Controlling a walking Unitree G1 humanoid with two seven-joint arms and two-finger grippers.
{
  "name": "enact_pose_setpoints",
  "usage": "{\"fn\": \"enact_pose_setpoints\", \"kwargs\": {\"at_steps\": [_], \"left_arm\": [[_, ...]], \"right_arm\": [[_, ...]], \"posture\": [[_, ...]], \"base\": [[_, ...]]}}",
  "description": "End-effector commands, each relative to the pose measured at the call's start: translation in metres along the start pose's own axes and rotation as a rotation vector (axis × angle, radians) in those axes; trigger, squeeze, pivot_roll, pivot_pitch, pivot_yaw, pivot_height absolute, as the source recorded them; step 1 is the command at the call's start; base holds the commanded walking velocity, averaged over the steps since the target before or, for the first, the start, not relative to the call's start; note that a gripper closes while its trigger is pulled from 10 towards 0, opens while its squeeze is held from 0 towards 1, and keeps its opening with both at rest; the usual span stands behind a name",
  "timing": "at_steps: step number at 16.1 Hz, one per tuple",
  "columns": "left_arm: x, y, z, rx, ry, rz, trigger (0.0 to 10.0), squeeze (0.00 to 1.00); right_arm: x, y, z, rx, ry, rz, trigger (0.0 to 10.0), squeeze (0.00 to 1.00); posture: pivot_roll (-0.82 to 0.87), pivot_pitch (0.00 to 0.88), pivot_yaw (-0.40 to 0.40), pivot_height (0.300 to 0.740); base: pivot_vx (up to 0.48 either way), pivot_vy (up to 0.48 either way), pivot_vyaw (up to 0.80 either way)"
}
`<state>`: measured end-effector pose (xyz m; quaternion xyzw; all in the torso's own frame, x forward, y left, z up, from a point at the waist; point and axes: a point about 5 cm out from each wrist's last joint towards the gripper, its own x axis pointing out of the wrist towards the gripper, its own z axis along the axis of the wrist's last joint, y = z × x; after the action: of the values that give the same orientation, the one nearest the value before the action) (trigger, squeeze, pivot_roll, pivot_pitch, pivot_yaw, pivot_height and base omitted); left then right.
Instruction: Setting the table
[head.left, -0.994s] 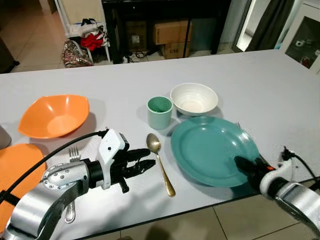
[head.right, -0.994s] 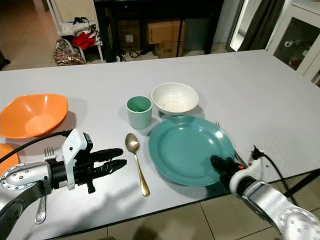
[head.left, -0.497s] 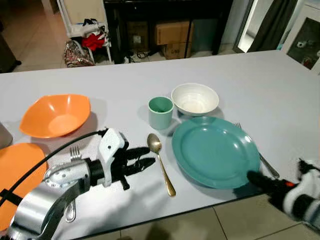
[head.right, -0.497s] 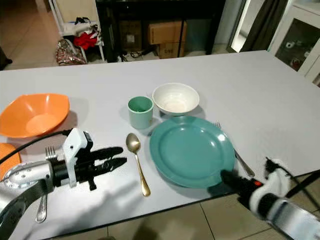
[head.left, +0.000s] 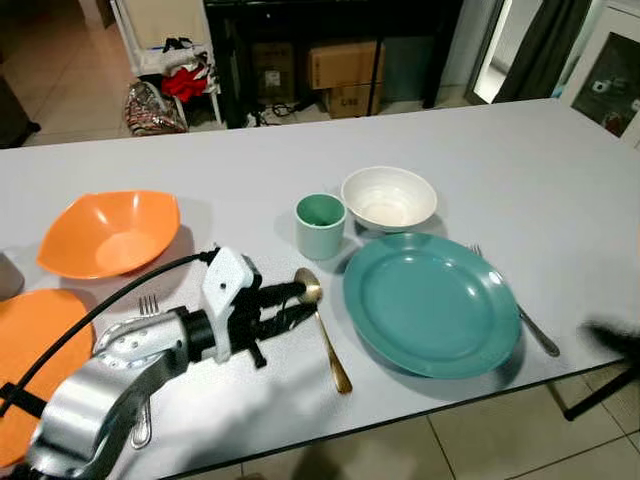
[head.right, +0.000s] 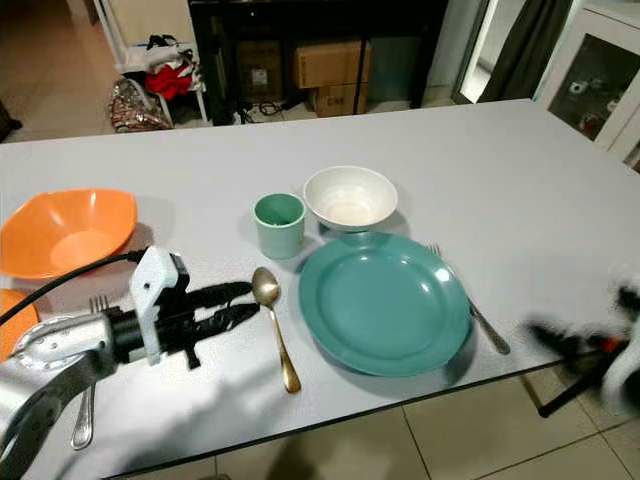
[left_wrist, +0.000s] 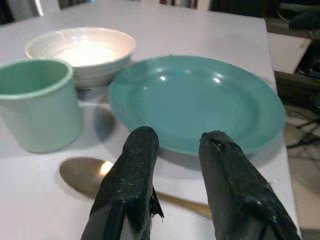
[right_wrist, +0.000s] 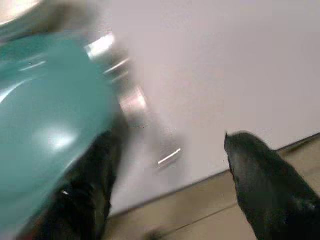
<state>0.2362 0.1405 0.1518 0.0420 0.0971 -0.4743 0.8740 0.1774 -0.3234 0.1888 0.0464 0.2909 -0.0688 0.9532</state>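
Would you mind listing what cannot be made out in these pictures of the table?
- Right gripper: motion-blurred off the table edge in the eye views.
- Silver fork beside the teal plate: smeared in the right wrist view.
- Second fork: its middle is hidden behind the left arm.
- Orange plate: cut off by the left edge, partly covered by the arm.

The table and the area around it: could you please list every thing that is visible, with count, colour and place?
plate: 1, teal, near table edge
white bowl: 1, white, behind plate
cup: 1, pale green, beside white bowl
spoon: 1, gold, left of plate
fork: 1, silver, right of plate
second fork: 1, silver, under left arm
orange bowl: 1, orange, far left
orange plate: 1, orange, left edge
boxes: 2, brown, floor behind table
left gripper: 1, black, open, at spoon bowl
right gripper: 1, black, open, blurred, beyond table edge
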Motion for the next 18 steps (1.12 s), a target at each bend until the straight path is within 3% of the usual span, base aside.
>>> {"fn": "enact_pose_setpoints", "kwargs": {"at_steps": [1,2,5,6,7,9,12,13,14,17,18], "left_arm": [[0.003,0.000,0.001,0.021,0.000,0.008,10.0,0.00],[0.008,0.000,0.002,0.024,-0.004,0.009,10.0,0.00],[0.013,0.002,0.005,0.036,-0.015,0.017,10.0,0.00],[0.014,0.003,0.005,0.041,-0.017,0.020,10.0,0.00],[0.015,0.005,0.008,0.057,-0.019,0.022,10.0,0.00],[0.017,0.004,0.012,0.067,-0.020,0.001,10.0,0.00],[0.016,0.005,0.014,0.075,-0.011,-0.013,10.0,0.00],[0.014,0.006,0.014,0.077,-0.006,-0.017,10.0,0.00],[0.013,0.006,0.015,0.080,-0.002,-0.019,10.0,0.00],[0.010,0.011,0.017,0.096,0.012,-0.017,10.0,0.00],[0.009,0.011,0.018,0.098,0.013,-0.016,10.0,0.00]], "right_arm": [[0.006,-0.005,0.003,-0.051,-0.046,-0.051,10.0,0.27],[0.020,-0.008,0.007,-0.085,-0.109,-0.077,10.0,0.00],[0.049,0.000,0.009,-0.141,-0.172,0.034,10.0,0.00],[0.055,0.002,0.009,-0.144,-0.180,0.071,10.0,0.11],[0.071,-0.002,0.008,-0.207,-0.191,0.127,10.0,1.00],[0.083,-0.010,0.003,-0.281,-0.159,0.201,10.0,1.00],[0.088,-0.025,-0.001,-0.405,-0.069,0.243,10.0,1.00],[0.090,-0.028,0.000,-0.431,-0.053,0.258,10.0,0.55],[0.094,-0.029,0.000,-0.460,-0.039,0.285,10.0,0.00],[0.108,-0.022,0.002,-0.466,-0.062,0.347,10.0,0.00],[0.112,-0.020,0.003,-0.427,-0.071,0.366,10.0,0.00]], "posture": [[-0.11,0.000,-0.009,0.740],[-0.11,0.000,-0.015,0.740],[-0.10,0.000,-0.014,0.740],[-0.10,0.000,-0.013,0.740],[-0.09,0.000,-0.010,0.740],[-0.07,0.000,-0.013,0.740],[-0.06,0.000,-0.011,0.740],[-0.06,0.000,-0.008,0.740],[-0.05,0.000,-0.007,0.740],[-0.04,0.000,0.001,0.740],[-0.03,0.000,0.001,0.740]], "base": [[0.000,0.000,0.00],[0.000,0.000,0.00],[0.000,0.000,0.00],[0.000,0.000,0.00],[0.000,0.000,0.00],[0.000,0.000,0.00],[0.000,0.000,0.00],[0.000,0.000,0.00],[0.000,0.000,0.00],[0.000,0.000,0.00],[0.000,0.000,0.00]]}}
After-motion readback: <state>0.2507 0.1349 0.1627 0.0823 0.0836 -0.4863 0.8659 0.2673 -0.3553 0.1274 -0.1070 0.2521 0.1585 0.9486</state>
